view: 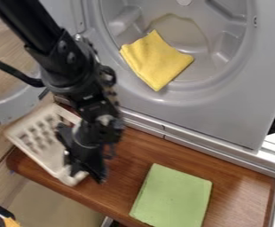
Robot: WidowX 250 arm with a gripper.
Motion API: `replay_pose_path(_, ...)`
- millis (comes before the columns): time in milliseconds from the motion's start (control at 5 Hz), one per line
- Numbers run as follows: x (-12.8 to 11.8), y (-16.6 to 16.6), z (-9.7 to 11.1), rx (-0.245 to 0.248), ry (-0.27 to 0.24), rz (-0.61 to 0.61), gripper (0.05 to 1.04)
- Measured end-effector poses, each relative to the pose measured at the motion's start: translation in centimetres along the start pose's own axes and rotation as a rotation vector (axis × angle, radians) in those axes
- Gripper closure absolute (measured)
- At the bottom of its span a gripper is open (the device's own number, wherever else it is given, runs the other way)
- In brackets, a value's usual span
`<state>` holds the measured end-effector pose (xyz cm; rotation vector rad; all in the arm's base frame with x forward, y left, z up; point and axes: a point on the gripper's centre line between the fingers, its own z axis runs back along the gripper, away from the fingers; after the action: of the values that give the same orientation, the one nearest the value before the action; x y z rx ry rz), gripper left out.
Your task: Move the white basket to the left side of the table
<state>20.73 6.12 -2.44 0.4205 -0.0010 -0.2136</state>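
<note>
White rectangular plastic basket with a slotted base (34, 153): at the left of the frame, by the left end of the brown wooden table (125, 179). The black two-finger gripper (88, 173) hangs down over the basket's right-hand side, close to its lower right corner. Jaws: can't tell how far open, or whether they have the basket wall. Contact unconfirmed.

Step in hand, my read: end of the transfer, placement or release. The basket already looks to be on the target side.

Next move: check the base is supported, as the basket sits close to the table's end and an extra push left could tip it off. If held, lower gently, let go, then lift straight up so the wall doesn't snag.

Green folded cloth (172, 197), lower centre-right, and yellow cloth (155, 61) in the grey drum opening, upper centre: leave both alone.
</note>
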Motion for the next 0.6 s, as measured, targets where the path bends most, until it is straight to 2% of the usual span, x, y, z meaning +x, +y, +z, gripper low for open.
replay_pose_path(200,0.67,-0.82,-1.33,-0.024,0.018,0.001,0.989)
replay_pose_path(400,0.85,-1.41,-1.67,-0.022,0.054,-0.007,0.989)
replay_pose_path(600,0.77,-1.35,-1.78,-0.035,0.056,-0.011,0.952)
